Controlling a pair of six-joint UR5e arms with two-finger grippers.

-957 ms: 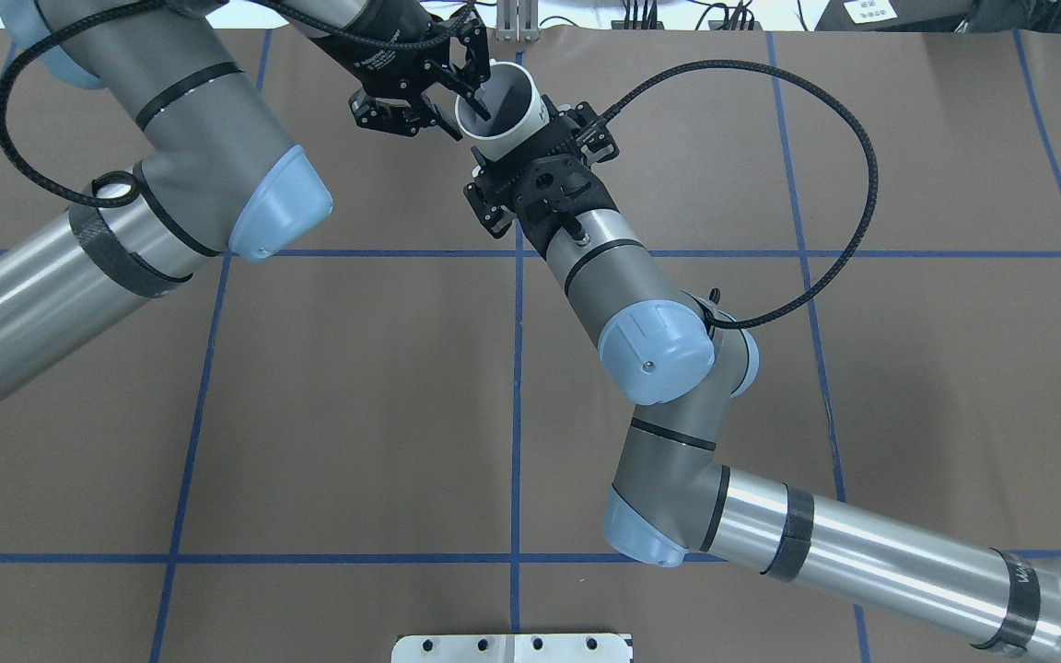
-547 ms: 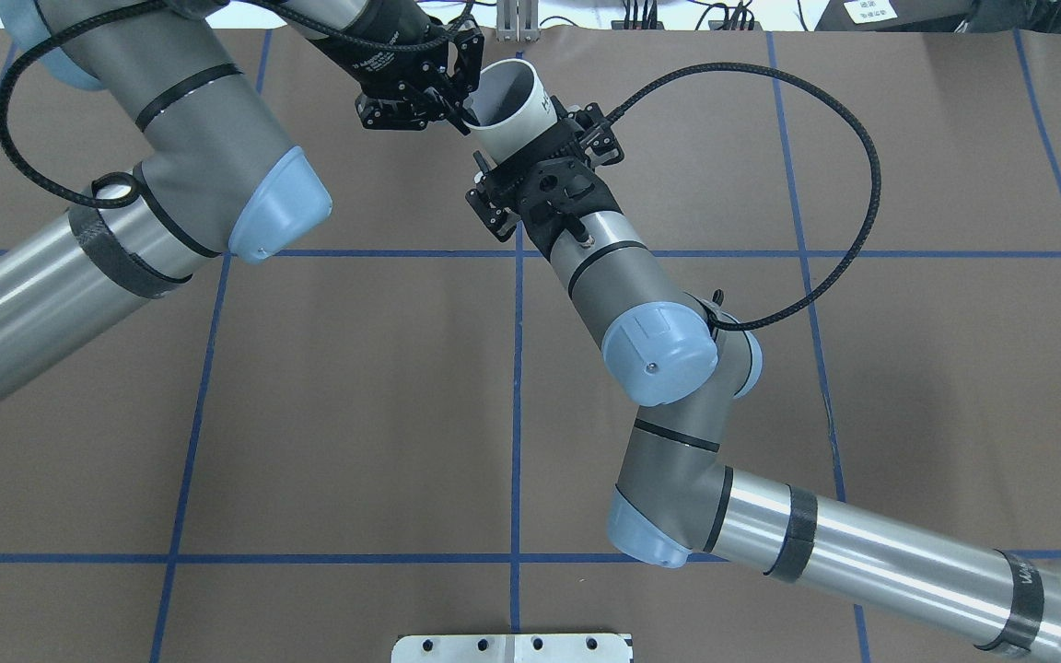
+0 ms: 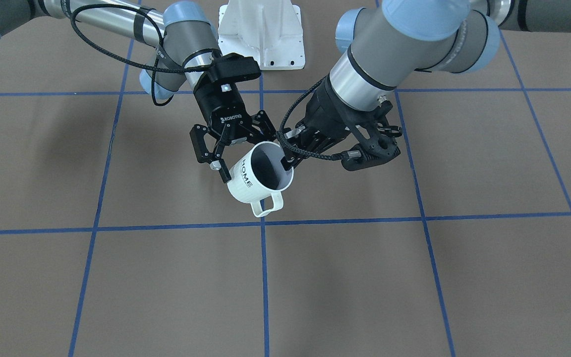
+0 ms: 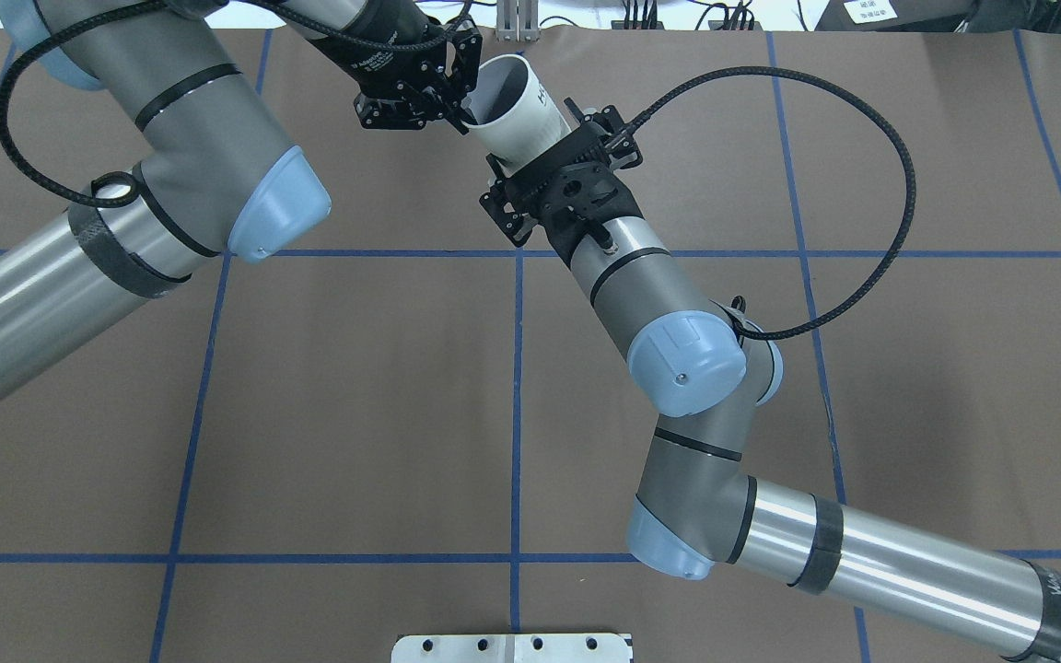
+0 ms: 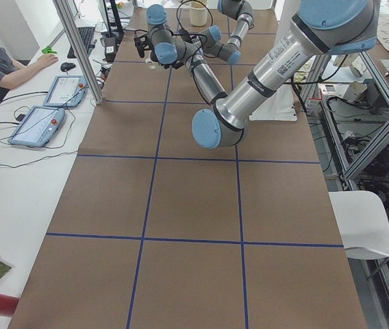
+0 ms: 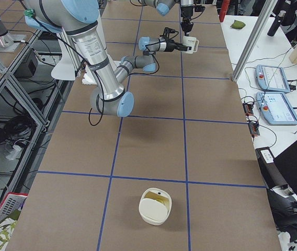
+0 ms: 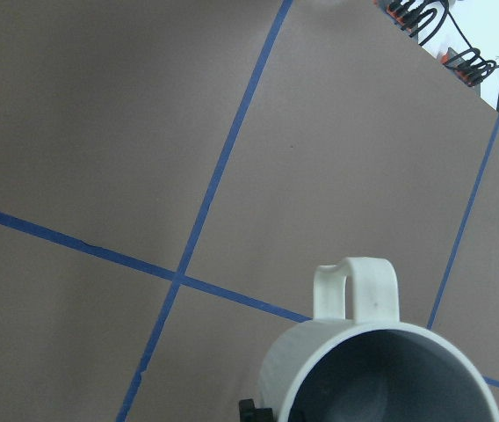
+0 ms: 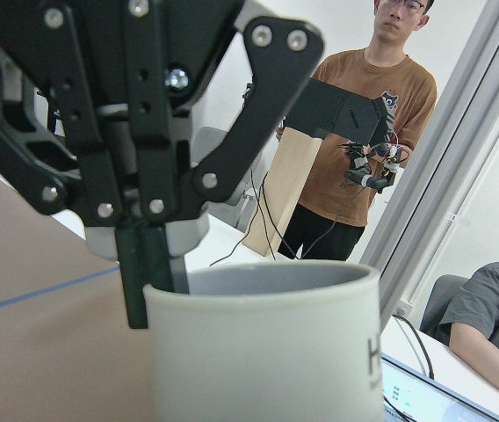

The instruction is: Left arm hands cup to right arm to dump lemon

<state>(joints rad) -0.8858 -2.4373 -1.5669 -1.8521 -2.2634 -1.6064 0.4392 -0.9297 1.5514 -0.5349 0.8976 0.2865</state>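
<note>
And there's movement in the overhead view! The right arm [image 4: 650,295] has slid its wrist and elbow toward 3 o'clock over the last second. The base of the cup [image 4: 517,106] has swung along with it, so the cup now leans harder, its mouth tipped toward 10 o'clock. It hangs in the air above the surface [image 4: 355,368], out at the 12 o'clock edge, with its handle facing away from the robot.

The right tool [image 3: 247,158] has its jaws spread wide around the cup's body, one finger flat on the side wall. Though the cup follows that arm, I read this as a released grip.

The left arm [image 4: 190,138] has hardly travelled. Its left tool [image 4: 460,112] is nearly closed and sits at the rim's 9 o'clock, one finger dipped inside, pinching the wall (the right wrist camera shows that finger dropping behind the near rim).

So only the left tool has the cup and the hand-over sits near its end. By my reckoning, the right still has to back away before any dumping can happen.

As for the lemon, no view shows it inside the cup, and the left wrist camera cuts off the bottom.
</note>
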